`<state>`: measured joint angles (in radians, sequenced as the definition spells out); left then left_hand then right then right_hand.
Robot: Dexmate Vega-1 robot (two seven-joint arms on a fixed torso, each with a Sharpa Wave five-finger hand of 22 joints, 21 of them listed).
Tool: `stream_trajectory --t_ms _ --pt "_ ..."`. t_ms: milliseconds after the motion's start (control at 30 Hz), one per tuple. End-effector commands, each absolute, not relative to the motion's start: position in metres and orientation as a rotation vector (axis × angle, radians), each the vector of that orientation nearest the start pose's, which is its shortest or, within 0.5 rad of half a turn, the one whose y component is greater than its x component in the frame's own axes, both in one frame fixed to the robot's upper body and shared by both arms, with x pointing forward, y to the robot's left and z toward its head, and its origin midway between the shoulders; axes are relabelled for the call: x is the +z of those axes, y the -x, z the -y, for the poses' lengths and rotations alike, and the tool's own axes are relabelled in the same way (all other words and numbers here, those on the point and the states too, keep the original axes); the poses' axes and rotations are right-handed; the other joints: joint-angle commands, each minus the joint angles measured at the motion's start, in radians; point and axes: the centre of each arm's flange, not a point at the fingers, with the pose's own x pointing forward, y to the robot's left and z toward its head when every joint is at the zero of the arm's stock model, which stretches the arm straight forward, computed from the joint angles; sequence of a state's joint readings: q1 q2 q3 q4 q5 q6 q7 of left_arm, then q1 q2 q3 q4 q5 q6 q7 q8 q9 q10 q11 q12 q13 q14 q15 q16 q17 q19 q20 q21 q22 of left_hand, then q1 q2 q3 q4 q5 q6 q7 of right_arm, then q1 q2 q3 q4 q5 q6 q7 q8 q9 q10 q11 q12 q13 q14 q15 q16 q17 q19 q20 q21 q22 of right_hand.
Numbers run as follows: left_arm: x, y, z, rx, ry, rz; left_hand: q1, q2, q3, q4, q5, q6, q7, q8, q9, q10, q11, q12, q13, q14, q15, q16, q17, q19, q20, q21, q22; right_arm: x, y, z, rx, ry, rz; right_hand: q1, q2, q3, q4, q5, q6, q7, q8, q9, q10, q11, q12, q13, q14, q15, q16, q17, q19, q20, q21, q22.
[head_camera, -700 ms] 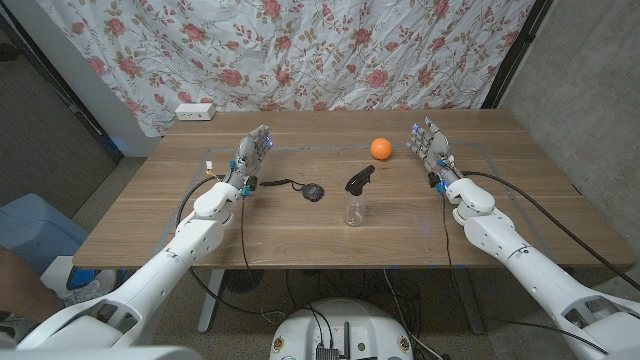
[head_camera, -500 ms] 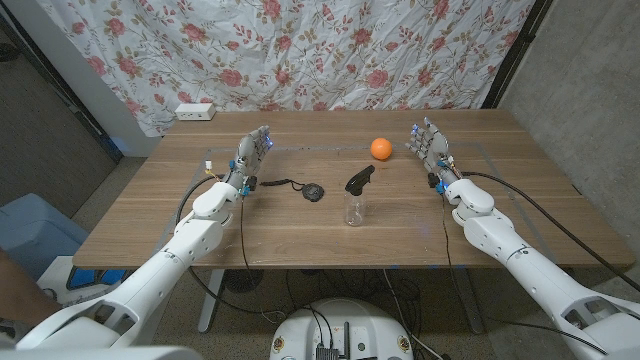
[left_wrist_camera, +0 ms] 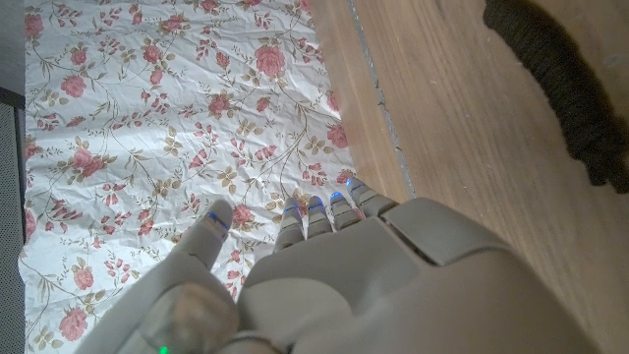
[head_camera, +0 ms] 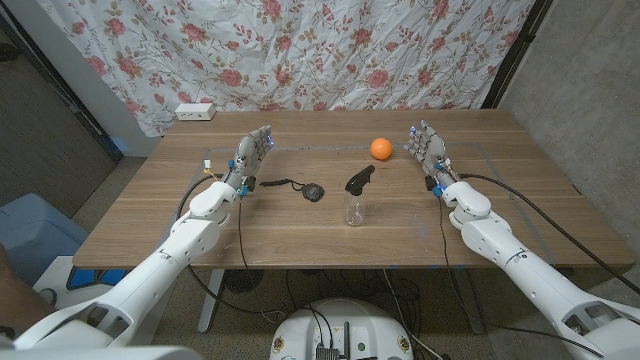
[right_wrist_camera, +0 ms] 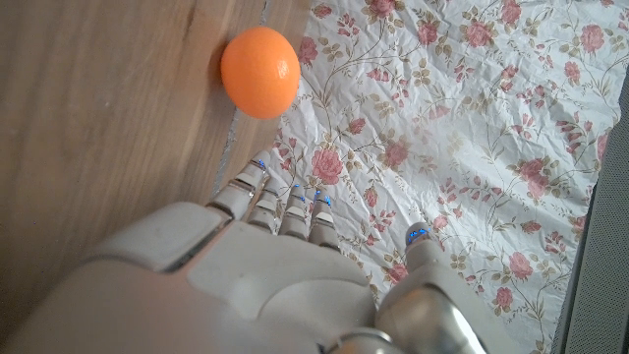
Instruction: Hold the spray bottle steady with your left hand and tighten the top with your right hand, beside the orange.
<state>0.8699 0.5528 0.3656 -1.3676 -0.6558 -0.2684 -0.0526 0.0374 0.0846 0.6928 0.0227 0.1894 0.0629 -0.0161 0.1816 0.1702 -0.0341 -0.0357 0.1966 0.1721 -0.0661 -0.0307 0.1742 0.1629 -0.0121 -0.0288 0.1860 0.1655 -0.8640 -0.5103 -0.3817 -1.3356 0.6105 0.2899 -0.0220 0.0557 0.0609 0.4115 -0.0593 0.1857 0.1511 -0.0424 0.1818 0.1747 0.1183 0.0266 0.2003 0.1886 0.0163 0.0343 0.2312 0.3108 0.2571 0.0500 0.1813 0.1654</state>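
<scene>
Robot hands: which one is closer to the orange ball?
The right robot hand, standing just to the side of the orange. The left robot hand is far across the table, beyond the spray bottle.

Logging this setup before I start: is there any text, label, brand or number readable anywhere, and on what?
No text is readable in any view.
Clear plastic spray bottle with black trigger top: no label visible.
White power strip at the table's far edge: any markings too small to read.
Round orange: no sticker shows.
Left hand and right hand: only small blue lights, no writing.
</scene>
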Motion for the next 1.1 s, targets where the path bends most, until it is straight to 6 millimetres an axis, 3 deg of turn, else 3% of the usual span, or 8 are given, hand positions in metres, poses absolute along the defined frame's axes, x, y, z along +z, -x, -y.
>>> stream_trajectory --t_ms 33,100,267,367,833,1100 --pt "-0.025 -0.628 -0.285 -0.286 -0.032 0.583 0.015 0.021 0.001 -0.014 -0.001 0.013 -0.002 0.005 0.002 0.008 -0.005 0.004 0.003 0.006 -0.010 0.006 0.003 0.008 -0.048 0.006 0.003 -0.035 -0.645 0.283 0.170 -0.001 0.596 0.006 0.000 0.000 -0.006 0.002 0.010 -0.003 0.008 0.004 0.009 0.000 0.005 0.005 0.004 0.005 0.003 -0.001 0.005 -0.002 0.007 0.003" --pt "-0.024 -0.626 -0.284 -0.291 -0.042 0.585 0.022 0.019 0.003 -0.026 -0.003 0.014 -0.005 0.006 0.002 0.010 -0.006 0.004 0.003 0.007 -0.012 0.006 0.003 0.008 -0.049 0.005 0.003 -0.033 -0.645 0.283 0.170 0.004 0.598 0.006 0.000 0.000 -0.007 0.002 0.011 -0.004 0.009 0.004 0.009 0.001 0.005 0.005 0.005 0.004 0.003 -0.001 0.005 -0.001 0.007 0.003" --pt "-0.024 -0.625 -0.281 -0.324 -0.062 0.618 0.057 0.003 0.011 -0.085 -0.009 0.014 -0.012 0.008 0.002 0.020 -0.017 0.003 0.003 0.013 -0.017 0.005 0.003 0.013 -0.053 0.003 0.001 -0.031 -0.647 0.284 0.161 0.014 0.612 0.006 0.001 -0.001 -0.009 0.002 0.015 -0.005 0.009 0.004 0.011 0.000 0.005 0.005 0.006 0.005 0.002 -0.003 0.007 -0.001 0.008 0.003" --pt "-0.023 -0.625 -0.278 -0.349 -0.084 0.637 0.091 -0.014 0.016 -0.148 -0.015 0.038 -0.027 0.017 0.002 0.041 -0.026 0.005 0.004 0.025 -0.032 0.006 0.004 0.034 -0.056 0.006 0.001 -0.031 -0.649 0.282 0.164 0.006 0.624 0.005 0.000 -0.003 -0.009 0.002 0.019 -0.005 0.011 0.004 0.012 0.001 0.005 0.005 0.009 0.004 0.003 -0.004 0.009 0.000 0.008 0.003" --pt "-0.022 -0.619 -0.273 -0.413 -0.164 0.584 0.127 -0.032 0.018 -0.198 -0.017 0.053 -0.045 0.020 0.003 0.062 -0.050 0.006 0.004 0.032 -0.043 0.005 0.004 0.046 -0.058 0.005 0.001 -0.025 -0.656 0.286 0.163 0.012 0.633 0.001 -0.001 -0.007 -0.011 0.001 0.025 -0.007 0.011 0.004 0.017 0.001 0.006 0.005 0.012 0.003 0.003 -0.006 0.013 -0.003 0.009 0.003" --pt "-0.019 -0.618 -0.273 -0.479 -0.193 0.577 0.163 -0.036 0.025 -0.213 -0.013 0.073 -0.050 0.026 0.003 0.082 -0.060 0.008 0.004 0.043 -0.043 0.006 0.004 0.060 -0.057 0.005 0.000 -0.025 -0.657 0.289 0.146 0.005 0.632 0.002 0.002 -0.006 -0.013 0.001 0.027 -0.007 0.011 0.004 0.019 0.003 0.005 0.005 0.014 0.003 0.003 -0.008 0.014 -0.004 0.009 0.003"
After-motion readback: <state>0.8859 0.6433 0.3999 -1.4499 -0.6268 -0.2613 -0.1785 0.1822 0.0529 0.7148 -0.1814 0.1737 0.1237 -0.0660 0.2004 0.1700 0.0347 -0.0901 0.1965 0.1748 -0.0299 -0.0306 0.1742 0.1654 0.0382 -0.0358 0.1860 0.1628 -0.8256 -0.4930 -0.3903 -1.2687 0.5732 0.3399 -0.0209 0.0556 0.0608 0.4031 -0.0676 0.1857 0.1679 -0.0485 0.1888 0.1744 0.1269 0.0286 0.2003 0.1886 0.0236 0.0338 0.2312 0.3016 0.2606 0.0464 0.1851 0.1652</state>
